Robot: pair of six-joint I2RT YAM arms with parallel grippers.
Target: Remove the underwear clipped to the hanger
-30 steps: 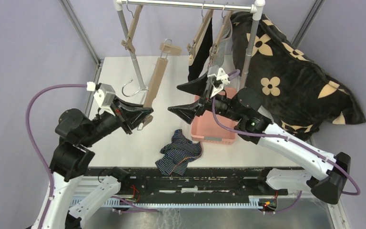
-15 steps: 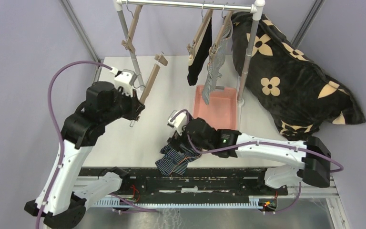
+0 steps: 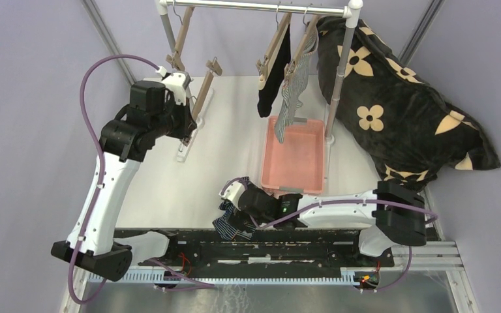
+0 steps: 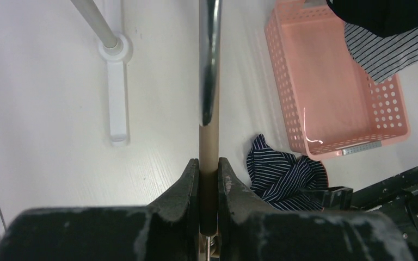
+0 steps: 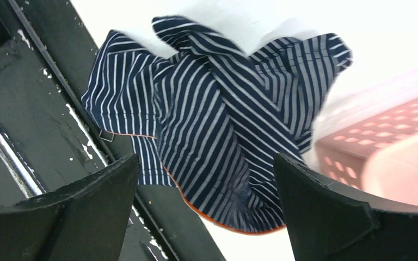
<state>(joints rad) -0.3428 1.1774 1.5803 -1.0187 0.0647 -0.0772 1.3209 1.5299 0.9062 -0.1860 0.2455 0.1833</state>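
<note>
Up by the rack's left post (image 4: pixel 95 22), clamped with the left gripper (image 4: pixel 208 179) on a wooden hanger (image 3: pixel 205 91) — both fingers (image 4: pixel 188 185) pressed tight against its bar, plain to see from the left wrist, with a blurred strip of metal along the bar just beyond. Held tilted, clip end uppermost, close beside the post and apart from the rail (image 3: pixel 261 6).

Down at the near edge of the table (image 3: pixel 235 130), poised low with the right gripper (image 5: pixel 206 163) over the navy striped underwear (image 5: pixel 217 103) — jaws spread wide, one to each side of the crumpled cloth, gripping nothing. Lying in a heap, that navy pair, partly on the white tabletop and partly over the black frame (image 5: pixel 27 109) along the near edge, just beside the near left corner of the pink basket (image 3: pixel 300 163).

Further back, hanging from the rail on two other hangers (image 3: pixel 275 42): the black underwear (image 3: pixel 269 94) to the left, the grey-and-white striped underwear (image 3: pixel 292 98) to the right, close side by side, both clipped at the top. Lower tip of the striped pair seen over the far end of the basket. Propped at the right, beyond the rack, a big black flower-print cushion (image 3: pixel 391 98).
</note>
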